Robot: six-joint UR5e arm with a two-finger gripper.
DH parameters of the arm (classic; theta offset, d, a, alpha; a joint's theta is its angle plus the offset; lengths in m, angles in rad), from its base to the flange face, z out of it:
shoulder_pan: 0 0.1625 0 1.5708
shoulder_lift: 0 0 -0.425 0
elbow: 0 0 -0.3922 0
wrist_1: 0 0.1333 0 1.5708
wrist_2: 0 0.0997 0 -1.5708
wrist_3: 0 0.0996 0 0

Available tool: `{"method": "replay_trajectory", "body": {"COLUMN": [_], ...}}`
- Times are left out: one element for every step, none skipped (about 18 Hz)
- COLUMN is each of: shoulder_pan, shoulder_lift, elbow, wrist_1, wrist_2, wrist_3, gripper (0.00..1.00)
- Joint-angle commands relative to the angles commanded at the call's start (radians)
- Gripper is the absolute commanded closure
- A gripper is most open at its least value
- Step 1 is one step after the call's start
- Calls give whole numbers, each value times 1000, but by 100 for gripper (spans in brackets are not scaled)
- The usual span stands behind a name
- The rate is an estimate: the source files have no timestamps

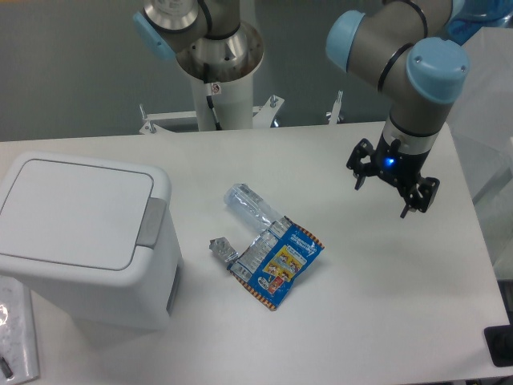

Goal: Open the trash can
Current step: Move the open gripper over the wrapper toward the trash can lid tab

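Trash can point(80, 241) sat at the table's point(377, 305) nine o'clock edge, its flat lid point(74, 210) shut and the grey latch point(151, 222) facing three o'clock. Well apart, toward two o'clock, the gripper point(390, 192) hung with fingers spread wide, holding nothing. Wrappers point(268, 245) lay between them.

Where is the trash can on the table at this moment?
The trash can stands at the left of the camera view near the table's front edge, lid shut, with the blue snack wrapper to its right.
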Motion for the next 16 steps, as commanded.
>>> {"method": "replay_trajectory", "body": {"shoulder_pan": [-3, -8, -11, -21, -26, -28, -31, -31, -32, -40, -54, -73, -92, -115, -142, -165], "shoulder_lift": [2, 0, 0, -1, -1, 0, 2, 3, 6, 8, 11, 14, 14, 14, 14, 15], "elbow": [0, 0, 0, 0, 0, 0, 6, 15, 20, 28, 38, 49, 64, 78, 93, 103], "wrist_1": [11, 37, 75, 96, 101, 103, 103, 103, 103, 103, 103, 104, 104, 104, 106, 110], "wrist_2": [-25, -43, -75, -118, -153, -187, -224, -256, -282, -305, -321, -332, -336, -338, -338, -339], "wrist_3": [-57, -101, -135, -173, -225, -281, -325, -362, -396, -431, -468, -508, -545, -583, -612, -634], "gripper": [0, 0, 0, 0, 0, 0, 0, 0, 0, 0, 0, 0, 0, 0, 0, 0]}}
